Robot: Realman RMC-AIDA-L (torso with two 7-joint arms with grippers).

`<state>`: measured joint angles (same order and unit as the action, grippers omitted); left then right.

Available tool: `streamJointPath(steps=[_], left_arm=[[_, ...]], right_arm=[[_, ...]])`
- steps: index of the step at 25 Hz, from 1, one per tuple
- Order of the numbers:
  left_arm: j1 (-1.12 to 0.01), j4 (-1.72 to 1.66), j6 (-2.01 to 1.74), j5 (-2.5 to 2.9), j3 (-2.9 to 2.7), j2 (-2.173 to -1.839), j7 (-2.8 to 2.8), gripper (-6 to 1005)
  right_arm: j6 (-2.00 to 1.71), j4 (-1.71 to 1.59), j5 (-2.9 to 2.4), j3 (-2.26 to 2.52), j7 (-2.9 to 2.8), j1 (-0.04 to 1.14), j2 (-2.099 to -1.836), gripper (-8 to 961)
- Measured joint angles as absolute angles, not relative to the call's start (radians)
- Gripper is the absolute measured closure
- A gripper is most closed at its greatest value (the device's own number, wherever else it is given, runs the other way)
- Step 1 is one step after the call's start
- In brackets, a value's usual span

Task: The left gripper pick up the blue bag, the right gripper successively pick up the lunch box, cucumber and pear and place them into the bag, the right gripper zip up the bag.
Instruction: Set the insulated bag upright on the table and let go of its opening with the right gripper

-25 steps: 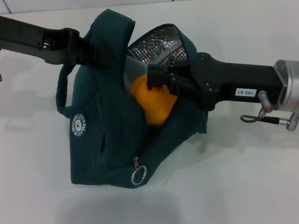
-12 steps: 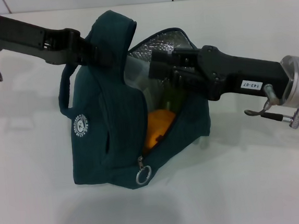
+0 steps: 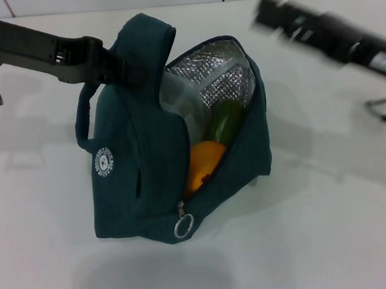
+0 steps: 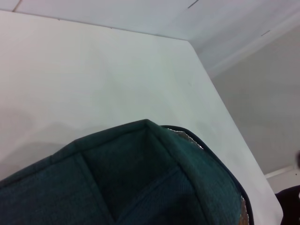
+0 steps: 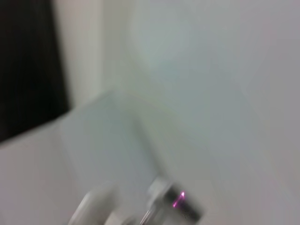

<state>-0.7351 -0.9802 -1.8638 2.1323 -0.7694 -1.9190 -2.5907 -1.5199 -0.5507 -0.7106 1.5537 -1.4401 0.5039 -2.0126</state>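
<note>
Right gripper (image 3: 266, 9), the black two-fingered claw on its black arm, had pulled out of the bag since half a second earlier and sat up at the far right, well clear of the bag; motion-blurred, so can't tell whether its fingers were apart or together. Right wrist view showed only blur.

Left gripper (image 3: 120, 68), same black claw build, was clamped on one of the two loop handles of the blue bag (image 3: 153, 188), a large dark teal woven-fabric lunch bag. Bag stood on the white table (image 3: 335, 227), mouth unzipped and gaping, quilted silver foil lining (image 3: 224, 71) exposed. Round white logo (image 3: 102, 161) on the side; one metal ring zipper pull (image 3: 183, 225) hung at the low end of the zip.

Inside, three items: one lunch box (image 3: 179, 98), clear rectangular plastic, upright against the near wall; one cucumber (image 3: 226, 123), smooth dark green, tilted with its tip showing beside the box; one pear (image 3: 203, 162), orange-yellow and rounded, lowest, touching the cucumber.

Left wrist view showed the bag's teal fabric from above, with a sliver of foil at the edge.
</note>
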Motion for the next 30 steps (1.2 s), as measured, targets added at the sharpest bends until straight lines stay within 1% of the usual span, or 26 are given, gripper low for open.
streamJointPath(steps=[2,4,8,10,12,15,17,19,26,30], left_arm=[[-0.735,-0.980,-1.864,2.132,-0.770,-1.919,-2.590,955],[-0.735,-0.980,-1.864,2.133,-0.771,-1.919,-2.589,955],[-0.730,-0.980,-1.864,2.133,-0.772,-1.919,-2.589,955],[-0.727,-0.981,-1.864,2.133,-0.772,-1.919,-2.589,955],[-0.726,-0.982,-1.864,2.133,-0.772,-1.919,-2.588,955],[-0.726,-0.983,-1.864,2.132,-0.773,-1.919,-2.588,955],[-0.726,-0.982,-1.865,2.132,-0.773,-1.919,-2.588,955],[-0.726,-0.982,-1.865,2.132,-0.773,-1.919,-2.588,955],[-0.730,-0.982,-1.868,2.132,-0.773,-1.922,-2.588,955],[-0.733,-0.984,-1.868,2.132,-0.773,-1.925,-2.588,954]], right_arm=[[-1.519,-0.544,-0.715,1.478,-1.537,0.472,-2.007,303],[-1.517,-0.529,-0.719,1.429,-1.637,0.442,-1.992,233],[-1.516,-0.491,-0.719,1.395,-1.798,0.392,-1.949,234],[-1.515,-0.447,-0.720,1.396,-1.864,0.382,-1.933,235],[-1.515,-0.388,-0.721,1.400,-1.909,0.387,-1.921,235],[-1.519,-0.289,-0.740,1.403,-1.956,0.411,-1.918,236],[-1.515,-0.256,-0.758,1.403,-1.975,0.425,-1.925,236],[-1.503,-0.242,-0.775,1.405,-1.990,0.440,-1.940,237],[-1.420,-0.235,-0.899,1.413,-2.047,0.521,-2.005,231],[-1.389,-0.234,-0.934,1.441,-2.067,0.565,-2.023,230]])
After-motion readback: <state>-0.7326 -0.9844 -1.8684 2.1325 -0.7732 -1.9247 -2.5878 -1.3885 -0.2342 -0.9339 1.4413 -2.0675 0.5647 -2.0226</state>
